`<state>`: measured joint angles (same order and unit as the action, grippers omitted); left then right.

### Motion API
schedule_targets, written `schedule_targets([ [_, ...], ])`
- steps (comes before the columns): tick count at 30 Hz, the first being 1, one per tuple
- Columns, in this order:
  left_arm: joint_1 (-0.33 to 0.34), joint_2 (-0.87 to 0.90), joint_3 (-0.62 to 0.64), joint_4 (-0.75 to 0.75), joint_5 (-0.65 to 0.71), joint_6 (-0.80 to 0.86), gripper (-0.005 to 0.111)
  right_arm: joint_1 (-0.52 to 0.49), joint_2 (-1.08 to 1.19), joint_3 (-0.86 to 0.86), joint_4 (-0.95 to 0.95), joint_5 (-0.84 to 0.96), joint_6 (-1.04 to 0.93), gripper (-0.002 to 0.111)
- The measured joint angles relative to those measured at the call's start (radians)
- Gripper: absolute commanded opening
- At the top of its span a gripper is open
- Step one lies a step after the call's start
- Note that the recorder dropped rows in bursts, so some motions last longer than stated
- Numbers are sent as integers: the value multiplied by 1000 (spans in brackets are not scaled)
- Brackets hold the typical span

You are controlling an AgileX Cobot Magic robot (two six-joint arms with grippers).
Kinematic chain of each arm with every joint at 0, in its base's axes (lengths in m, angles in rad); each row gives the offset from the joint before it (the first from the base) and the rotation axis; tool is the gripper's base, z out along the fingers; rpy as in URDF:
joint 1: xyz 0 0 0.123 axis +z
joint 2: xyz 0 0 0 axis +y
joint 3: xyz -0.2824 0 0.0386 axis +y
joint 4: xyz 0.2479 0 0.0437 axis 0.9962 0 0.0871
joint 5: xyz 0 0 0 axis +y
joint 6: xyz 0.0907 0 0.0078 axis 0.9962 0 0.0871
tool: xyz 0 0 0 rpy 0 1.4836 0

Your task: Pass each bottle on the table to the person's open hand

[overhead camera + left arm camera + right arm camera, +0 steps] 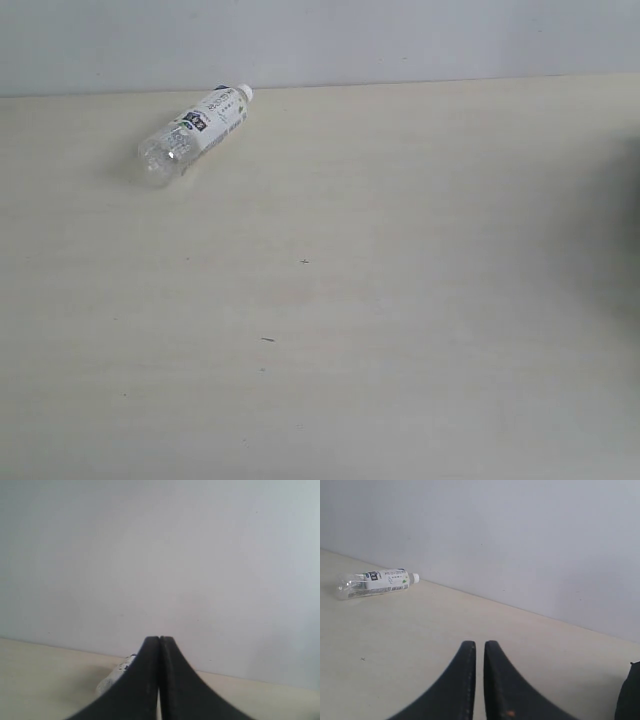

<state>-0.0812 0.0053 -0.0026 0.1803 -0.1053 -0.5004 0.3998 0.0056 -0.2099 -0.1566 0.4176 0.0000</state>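
Note:
A single clear bottle (195,134) with a white cap and a white label lies on its side on the table (400,300), far back on the left near the wall. The right wrist view shows the bottle (376,582) lying well ahead of my right gripper (479,644), which is shut apart from a thin slit, with nothing between its fingers. My left gripper (159,639) is shut and empty; the bottle (111,677) peeks out just behind one of its fingers. Neither gripper shows in the exterior view. The person's open hand is out of view.
A pale wall runs along the table's far edge, right behind the bottle. A dark shape (629,695) sits at the border of the right wrist view, and a dim shadow (632,230) falls on the exterior view's right side.

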Motion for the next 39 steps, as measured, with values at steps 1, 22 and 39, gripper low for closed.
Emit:
schedule_targets([
  [1, 0, 0, 0, 0, 0, 0, 0, 0, 0, 0, 0, 0, 0, 8],
  [22, 0, 0, 0, 0, 0, -2, 0, 0, 0, 0, 0, 1, 0, 8],
  [39, 0, 0, 0, 0, 0, 18, 0, 0, 0, 0, 0, 1, 0, 8],
])
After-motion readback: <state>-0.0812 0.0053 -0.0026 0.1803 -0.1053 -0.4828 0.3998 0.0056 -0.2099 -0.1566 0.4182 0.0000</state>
